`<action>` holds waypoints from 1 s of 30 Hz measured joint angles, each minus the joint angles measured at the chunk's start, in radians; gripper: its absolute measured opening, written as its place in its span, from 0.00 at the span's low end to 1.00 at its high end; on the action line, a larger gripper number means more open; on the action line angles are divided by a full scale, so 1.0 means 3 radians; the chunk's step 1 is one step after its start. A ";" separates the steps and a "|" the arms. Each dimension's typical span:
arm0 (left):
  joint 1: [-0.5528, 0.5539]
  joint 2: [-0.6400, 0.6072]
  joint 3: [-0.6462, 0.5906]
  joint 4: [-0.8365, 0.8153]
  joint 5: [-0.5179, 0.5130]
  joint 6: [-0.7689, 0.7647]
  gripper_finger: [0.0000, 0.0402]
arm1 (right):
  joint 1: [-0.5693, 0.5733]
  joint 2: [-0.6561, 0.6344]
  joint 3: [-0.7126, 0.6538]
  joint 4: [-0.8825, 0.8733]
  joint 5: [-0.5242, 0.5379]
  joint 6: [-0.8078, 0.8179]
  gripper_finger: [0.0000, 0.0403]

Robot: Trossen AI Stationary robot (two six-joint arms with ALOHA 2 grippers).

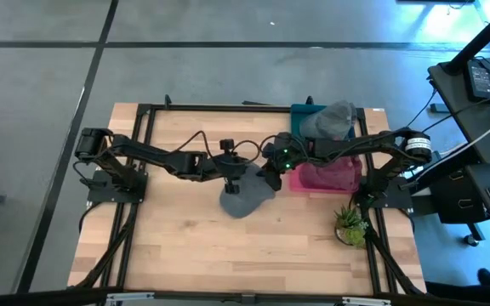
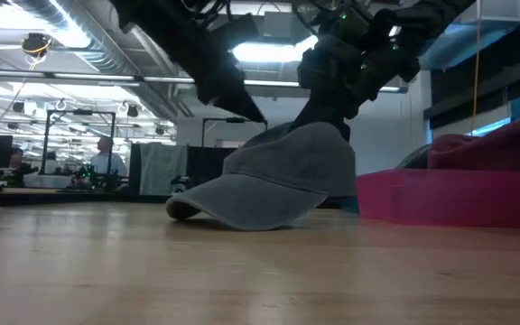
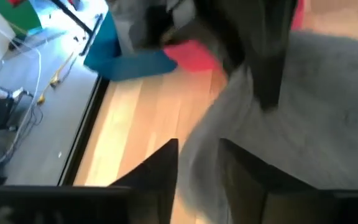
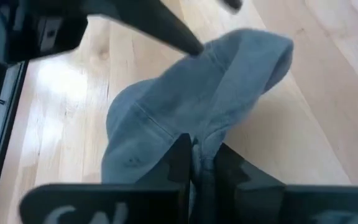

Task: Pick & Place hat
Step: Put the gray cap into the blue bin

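table (image 1: 185, 246) | pink bin (image 1: 326, 178) beside grey hat (image 1: 243, 200) | plant (image 1: 350, 225) near

Two claws, left (image 1: 243, 176) and right (image 1: 270, 176); two grey hats (image 1: 245, 195) (image 1: 330, 121); one pink bin (image 1: 326, 178); one teal bin (image 1: 303, 117); one potted plant (image 1: 350, 225); one tabletop (image 1: 228, 242).

Bright ceiling strips glare behind me in the low view; my arms go to silhouette. My left wrist view is blurred.
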State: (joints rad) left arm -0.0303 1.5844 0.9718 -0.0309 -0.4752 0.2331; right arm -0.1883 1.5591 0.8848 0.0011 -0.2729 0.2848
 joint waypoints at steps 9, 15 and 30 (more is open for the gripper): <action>0.0158 -0.0481 -0.0370 0.0205 0.0055 -0.0355 0.37 | -0.0300 -0.0976 0.0000 -0.0481 0.0425 -0.0094 0.07; 0.0339 -0.0800 -0.1002 0.1231 0.0068 -0.0394 0.36 | -0.0704 -0.1736 0.0000 -0.0542 0.0628 -0.0099 0.07; 0.0460 -0.0860 -0.1218 0.1558 0.0106 -0.0414 0.36 | -0.1785 -0.1986 0.0057 -0.1035 0.0913 -0.0310 0.07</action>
State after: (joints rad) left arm 0.1078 1.3266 0.6064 0.4366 -0.4435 0.1089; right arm -0.7237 0.9634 0.9020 -0.3093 0.0011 0.1920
